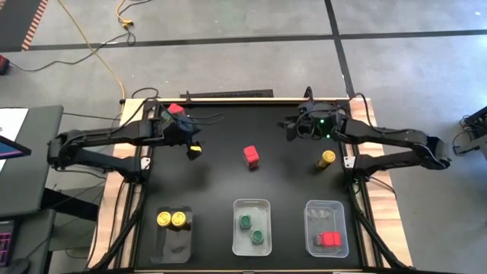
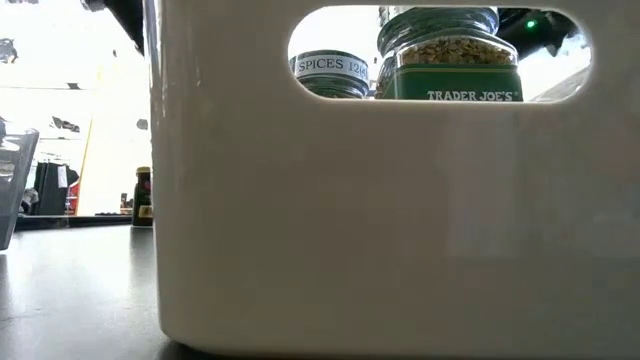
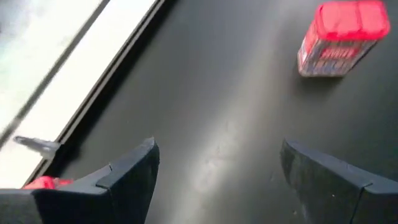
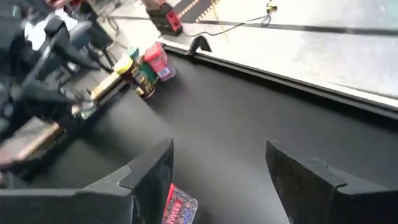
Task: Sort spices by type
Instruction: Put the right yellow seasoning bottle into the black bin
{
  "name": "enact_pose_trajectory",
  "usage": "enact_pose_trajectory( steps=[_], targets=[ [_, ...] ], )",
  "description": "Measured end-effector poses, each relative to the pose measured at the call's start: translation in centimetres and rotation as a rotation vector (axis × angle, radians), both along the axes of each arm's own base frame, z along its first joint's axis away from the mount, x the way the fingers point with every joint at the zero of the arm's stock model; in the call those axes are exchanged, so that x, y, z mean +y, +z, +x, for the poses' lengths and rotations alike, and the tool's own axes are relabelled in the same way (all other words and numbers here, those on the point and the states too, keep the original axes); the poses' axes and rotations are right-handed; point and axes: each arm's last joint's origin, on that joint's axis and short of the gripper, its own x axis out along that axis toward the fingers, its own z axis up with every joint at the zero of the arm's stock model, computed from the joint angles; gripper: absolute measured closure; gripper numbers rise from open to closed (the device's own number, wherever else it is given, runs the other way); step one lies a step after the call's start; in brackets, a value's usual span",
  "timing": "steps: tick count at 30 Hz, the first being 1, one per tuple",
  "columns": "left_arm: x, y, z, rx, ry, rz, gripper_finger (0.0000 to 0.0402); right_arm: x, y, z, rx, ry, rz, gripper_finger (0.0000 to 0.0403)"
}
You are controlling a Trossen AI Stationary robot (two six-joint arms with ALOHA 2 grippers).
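The spices are small dark jars on a black table. One with a square red lid (image 1: 251, 156) stands at mid table, and it shows again as the red-lidded jar (image 3: 342, 37) in the left wrist view. My left gripper (image 1: 199, 138) is open to the left of it, with only bare table between its fingers. My right gripper (image 1: 288, 129) is open at the far right, pointing toward the table's left. A yellow-lidded jar (image 1: 326, 158) stands under the right arm. Beside the left arm stand a red-lidded jar (image 1: 176, 109) and a yellow-lidded one (image 1: 195, 151).
Three trays line the near edge: the left tray (image 1: 163, 243) holds two yellow-lidded jars, the middle tray (image 1: 242, 207) two green-lidded ones, the right tray (image 1: 313, 209) a red-lidded one. In the low view a tray wall (image 2: 400, 230) fills most of the picture.
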Motion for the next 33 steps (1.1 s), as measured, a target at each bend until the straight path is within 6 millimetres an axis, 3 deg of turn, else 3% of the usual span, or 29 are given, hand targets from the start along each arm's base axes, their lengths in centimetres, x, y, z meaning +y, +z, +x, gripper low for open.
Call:
enact_pose_trajectory(
  steps=[7,11,19,24,29,33],
  targets=[
    [0.7,0.7,0.4,-0.119,0.058,0.005,0.0082,0.1,0.3,0.3,0.047,0.048,-0.076,0.0123],
    [1.0,0.8,0.2,-0.107,0.159,0.067,0.0082,0.2,2.0,0.0,0.152,0.083,-0.103,0.0123],
    [1.0,0.8,0.2,-0.121,0.183,0.062,0.0082,0.7,4.2,-1.0,0.348,0.129,-0.072,0.0123],
    [0.9,0.8,0.2,-0.142,0.201,0.037,0.0082,0.9,3.9,-1.3,0.405,0.157,-0.086,0.0123],
    [0.5,0.7,0.5,-0.129,0.03,-0.029,0.0082,1.0,3.6,-1.6,0.454,0.162,-0.062,0.0123],
    [0.3,0.6,0.6,-0.127,-0.009,-0.05,0.0082,1.2,3.0,-2.2,0.512,0.134,0.016,0.0123]
  ],
)
